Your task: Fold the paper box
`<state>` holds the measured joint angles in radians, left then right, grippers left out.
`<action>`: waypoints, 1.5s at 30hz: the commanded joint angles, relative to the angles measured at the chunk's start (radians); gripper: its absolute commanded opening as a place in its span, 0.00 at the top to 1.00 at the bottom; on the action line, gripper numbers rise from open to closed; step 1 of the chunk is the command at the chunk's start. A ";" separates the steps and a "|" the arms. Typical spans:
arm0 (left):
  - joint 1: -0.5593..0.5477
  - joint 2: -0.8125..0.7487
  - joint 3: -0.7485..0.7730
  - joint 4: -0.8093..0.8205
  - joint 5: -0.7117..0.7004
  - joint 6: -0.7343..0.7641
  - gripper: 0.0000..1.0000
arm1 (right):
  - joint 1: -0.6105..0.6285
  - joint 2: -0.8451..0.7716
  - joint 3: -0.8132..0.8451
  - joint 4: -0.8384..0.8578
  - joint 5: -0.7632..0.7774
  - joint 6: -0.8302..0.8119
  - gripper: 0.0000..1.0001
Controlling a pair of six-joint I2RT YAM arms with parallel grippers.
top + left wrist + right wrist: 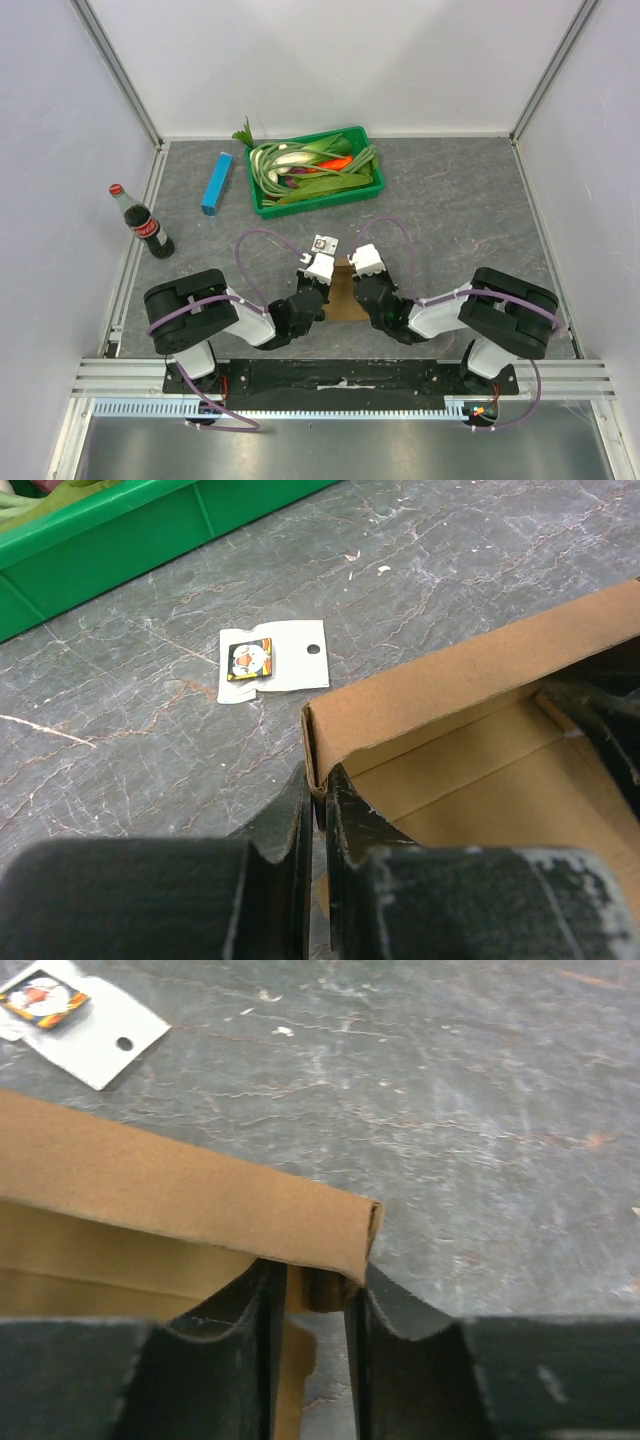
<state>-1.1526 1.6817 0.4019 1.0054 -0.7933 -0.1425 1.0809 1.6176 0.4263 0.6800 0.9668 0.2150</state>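
Observation:
The paper box (345,297) is a brown cardboard piece lying between my two grippers near the front middle of the table. In the left wrist view one wall (470,680) stands up, with the inside panel (500,790) behind it. My left gripper (320,792) is shut on the wall's near corner; from above it is at the box's left edge (328,284). In the right wrist view a folded-over wall (180,1190) lies across my right gripper (322,1285), whose jaws are opening around the wall's end. From above it is at the box's right edge (360,288).
A small white card with a picture (322,243) lies just beyond the box, also in the left wrist view (270,660) and right wrist view (90,1025). A green tray (322,205) of vegetables stands at the back, a slim blue box (216,183) to its left, and a cola bottle (148,225) at far left.

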 commanded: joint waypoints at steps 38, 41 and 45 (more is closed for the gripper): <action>-0.001 -0.085 -0.063 0.041 0.101 -0.069 0.45 | -0.184 -0.746 -0.034 -0.642 -0.586 0.276 0.12; 0.010 -0.164 -0.136 0.035 0.129 -0.117 0.42 | -0.200 -0.728 0.002 -0.666 -0.612 0.277 0.12; 0.082 -0.292 -0.225 -0.030 0.175 -0.251 0.41 | -0.219 -0.682 0.060 -0.717 -0.664 0.294 0.12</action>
<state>-1.1328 1.4982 0.2481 0.9932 -0.6659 -0.2279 0.8772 0.9035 0.4019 0.0025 0.3698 0.4984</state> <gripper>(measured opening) 0.586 0.884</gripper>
